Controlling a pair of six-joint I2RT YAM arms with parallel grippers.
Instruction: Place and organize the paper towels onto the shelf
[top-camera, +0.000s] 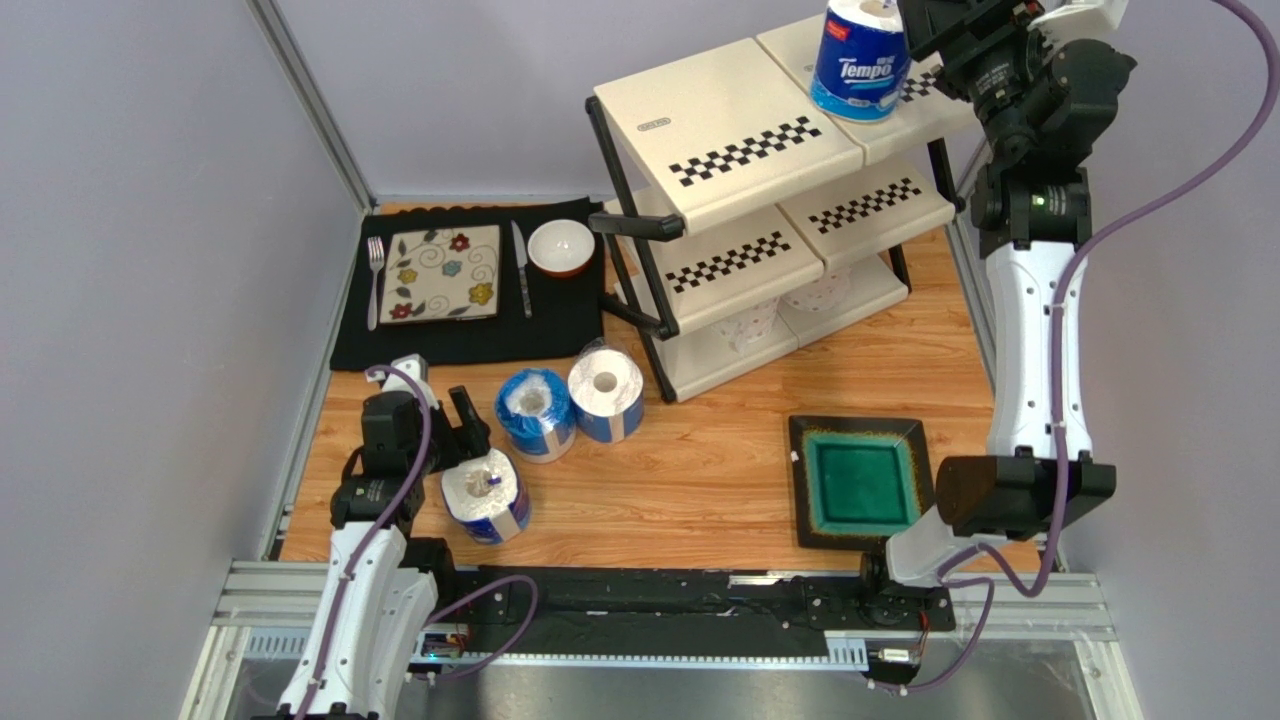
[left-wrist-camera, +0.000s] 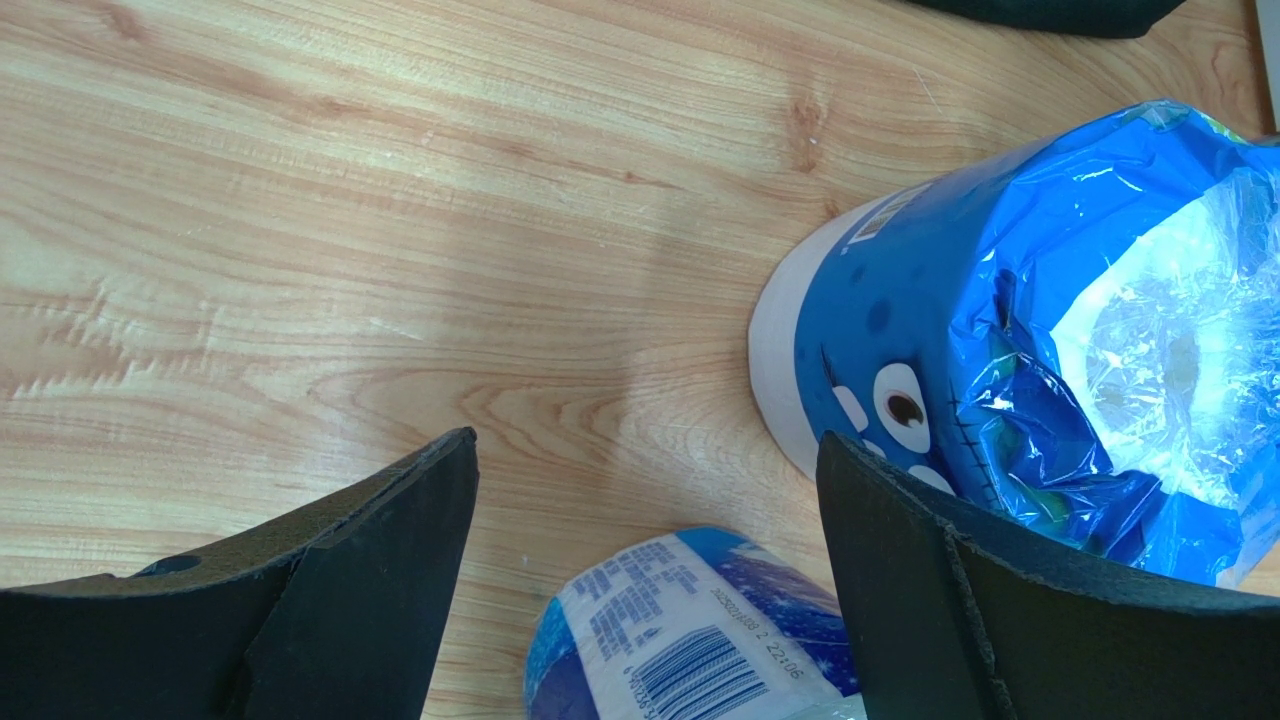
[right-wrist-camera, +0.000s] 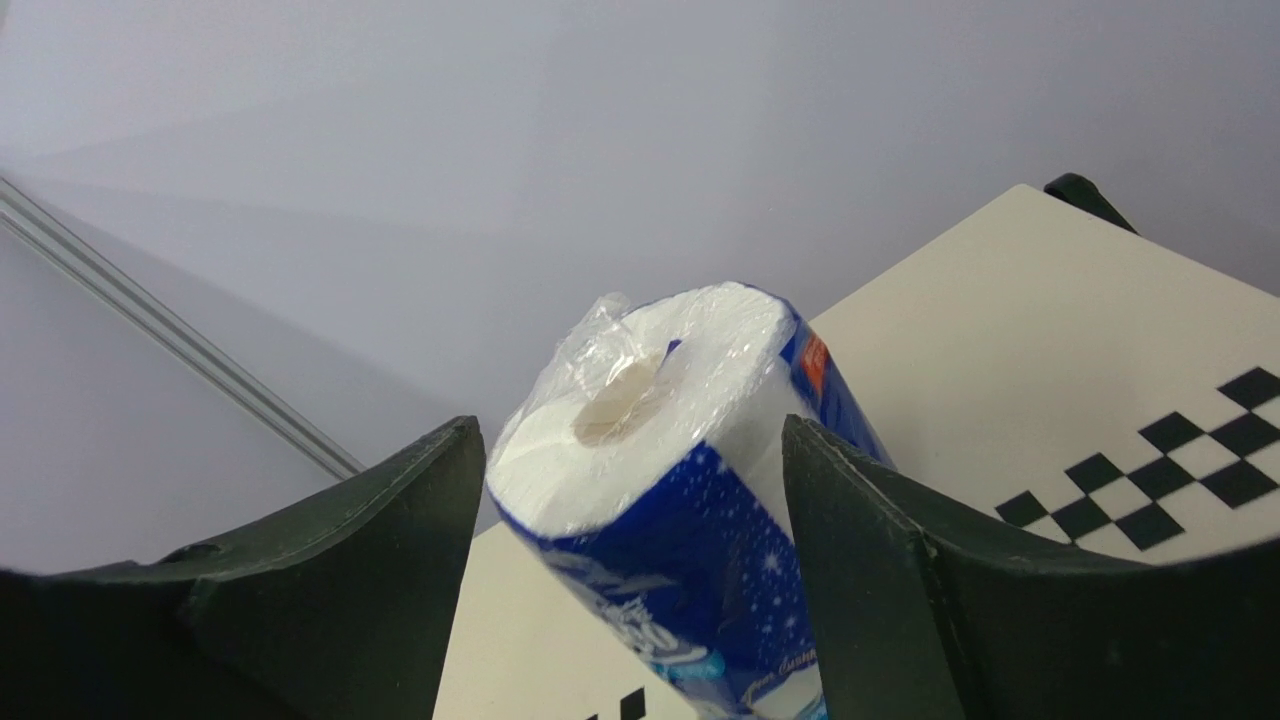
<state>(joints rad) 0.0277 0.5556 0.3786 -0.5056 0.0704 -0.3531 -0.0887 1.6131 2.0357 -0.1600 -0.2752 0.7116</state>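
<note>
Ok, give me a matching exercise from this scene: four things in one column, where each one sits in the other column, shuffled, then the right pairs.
Things:
1. Tempo roll
2. green tray
3. white bowl
4. patterned white items

Places:
A. bare wooden table
B. bottom tier of the shelf
C. top tier of the shelf
D. black mat

Pairs: 1-C, 2-A, 3-D, 4-B

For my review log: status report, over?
Left claw open above three rolls on table. Right claw open beside roll atop shelf. Nothing blocking.
</note>
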